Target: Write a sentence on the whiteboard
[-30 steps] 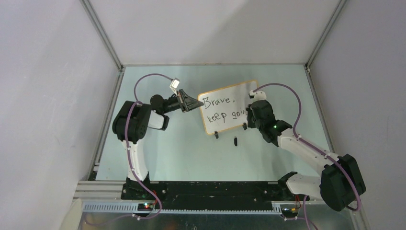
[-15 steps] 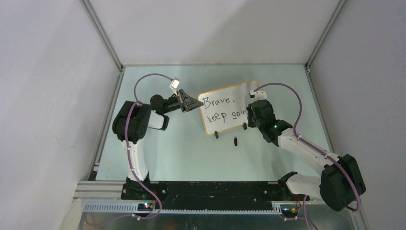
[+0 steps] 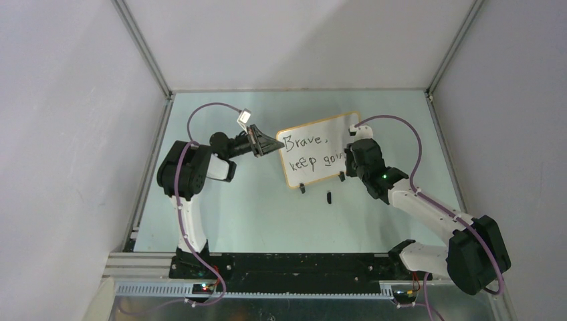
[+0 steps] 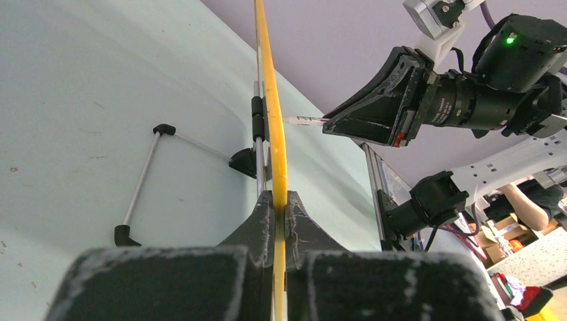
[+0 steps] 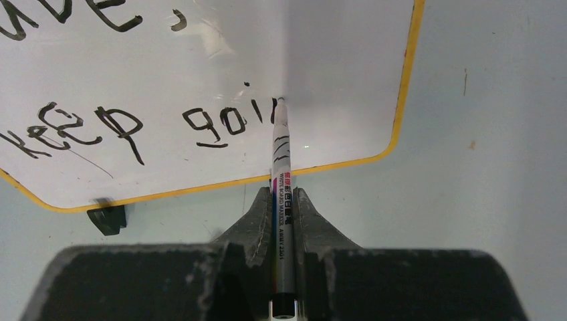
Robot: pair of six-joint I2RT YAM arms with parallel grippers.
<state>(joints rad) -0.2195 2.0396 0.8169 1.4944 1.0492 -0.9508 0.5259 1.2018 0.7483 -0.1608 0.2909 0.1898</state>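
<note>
Left gripper (image 3: 273, 144), centre-left of the top view, is clamped tight on the left edge of the whiteboard (image 3: 337, 130), which stands mid-frame on its feet. The sentence (image 3: 309, 152) reads "Brave, keep goi" plus what looks like a started n. Right gripper (image 3: 349, 160) pinches the marker (image 5: 281, 167), tip on the board. Push too hard and the board could twist in that edge grip, wrecking the stroke. Versus a second ago, barely anything has moved.

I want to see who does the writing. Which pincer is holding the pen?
The right pincer: the white marker sticks out of it, tip at the whiteboard. The left pincer has no pen; it only clamps the whiteboard's yellow edge.
</note>
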